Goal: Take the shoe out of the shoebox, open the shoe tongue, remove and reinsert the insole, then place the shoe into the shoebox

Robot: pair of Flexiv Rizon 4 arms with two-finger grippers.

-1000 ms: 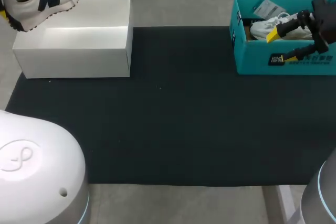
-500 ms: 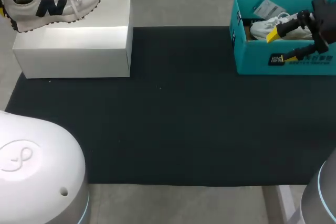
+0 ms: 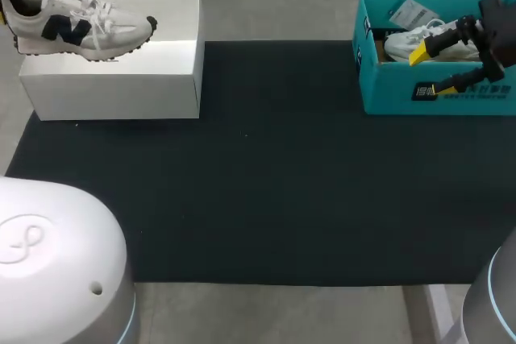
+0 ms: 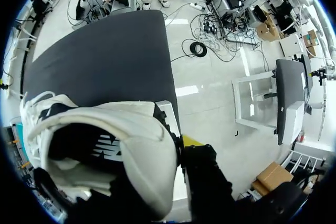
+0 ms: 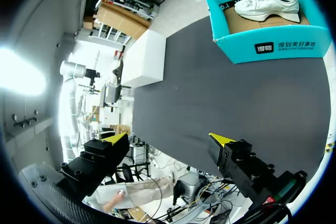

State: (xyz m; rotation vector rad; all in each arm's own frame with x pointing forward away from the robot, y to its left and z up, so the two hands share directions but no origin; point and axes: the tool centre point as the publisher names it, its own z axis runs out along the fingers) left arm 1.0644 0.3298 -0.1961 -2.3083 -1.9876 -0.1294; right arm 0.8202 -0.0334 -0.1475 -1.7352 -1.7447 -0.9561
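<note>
At far left my left jaws grip the heel of the navy-marked shoe (image 3: 81, 26). The left wrist view shows one yellow-tipped finger against the outside of the heel; the other is hidden, inside the collar I'd judge. The shoe lies low over the white box (image 3: 121, 78), its long axis across the bench (image 3: 266, 183), heel toward my left arm and toe pointing to the middle. Any set-down turns on that line. Far right and well apart, my right jaws hang open over the near wall of the teal shoebox (image 3: 387, 94), where a white shoe (image 3: 399, 42) lies.
</note>
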